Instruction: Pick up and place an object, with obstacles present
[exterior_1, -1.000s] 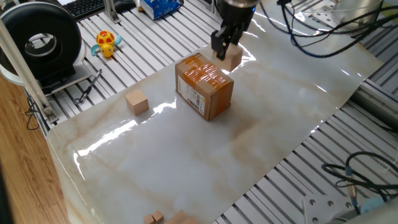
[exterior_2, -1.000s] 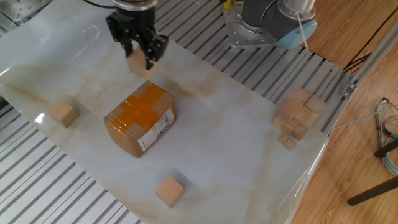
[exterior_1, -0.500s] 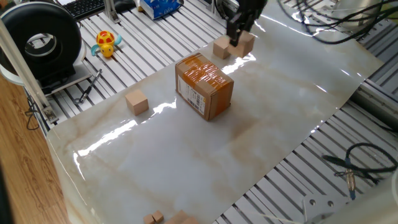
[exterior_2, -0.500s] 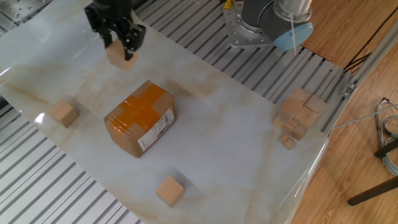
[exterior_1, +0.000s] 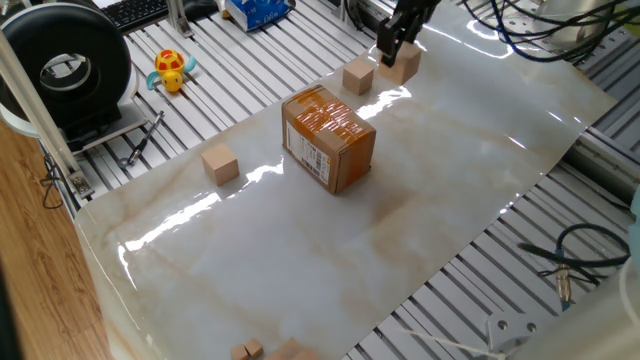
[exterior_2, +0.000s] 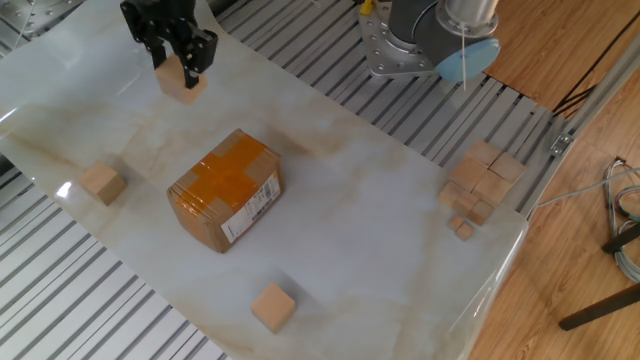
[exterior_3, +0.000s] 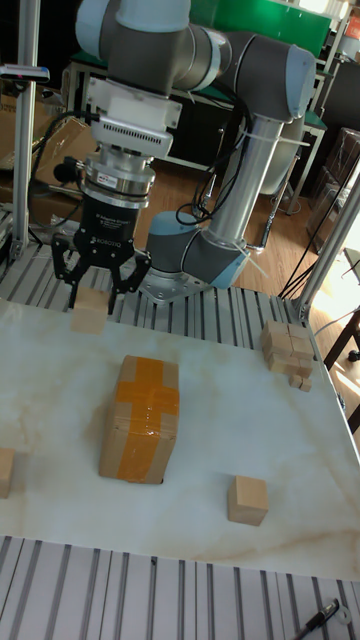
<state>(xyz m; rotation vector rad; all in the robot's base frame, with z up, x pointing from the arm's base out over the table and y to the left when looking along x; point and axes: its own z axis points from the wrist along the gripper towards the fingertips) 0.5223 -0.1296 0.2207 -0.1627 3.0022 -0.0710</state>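
Note:
The object, a small tan wooden cube (exterior_2: 184, 84), sits between the fingertips of my gripper (exterior_2: 179, 68), which is shut on its upper part near the table's back edge. The same cube (exterior_1: 406, 64) hangs under the gripper (exterior_1: 397, 50) in the one fixed view, and the cube (exterior_3: 90, 310) shows below the gripper (exterior_3: 95, 291) in the tall view. The cube is held clear of the marble. The obstacle, a taped cardboard box (exterior_2: 225, 190) (exterior_1: 329, 137) (exterior_3: 140, 418), stands mid-table, well apart from the gripper.
Two look-alike cubes rest on the marble, one (exterior_2: 102, 183) left of the box and one (exterior_2: 273, 306) near the front edge. A pile of cubes (exterior_2: 483, 180) sits at the right corner. A black reel (exterior_1: 68, 68) and a yellow toy turtle (exterior_1: 171, 70) lie off the sheet.
My gripper has carried the cube away from the box's side toward the table's back corner. The box and the other cubes have not moved.

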